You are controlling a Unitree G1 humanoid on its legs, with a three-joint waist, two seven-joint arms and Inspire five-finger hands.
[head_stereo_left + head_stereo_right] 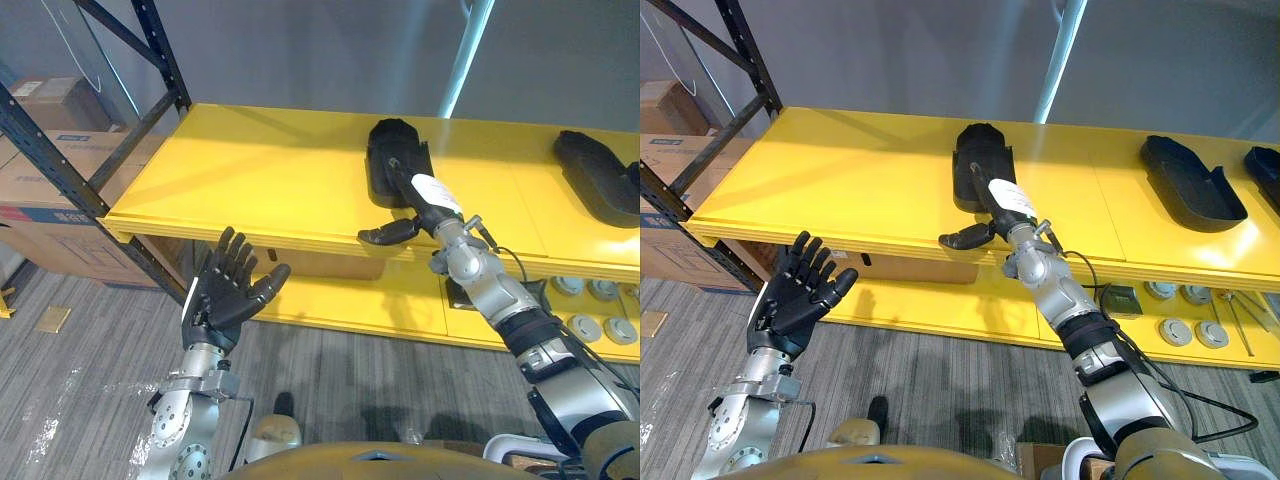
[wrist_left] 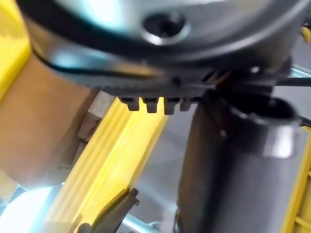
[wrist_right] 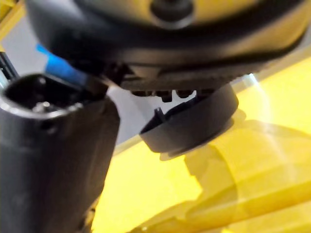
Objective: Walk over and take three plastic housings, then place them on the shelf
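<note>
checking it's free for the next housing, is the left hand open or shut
Open: the left hand, held up in front of the yellow shelf, has its fingers straight and spread, thumb out, palm empty.

The plastic housings are black, the shelf yellow, the floor streaky grey.
</note>
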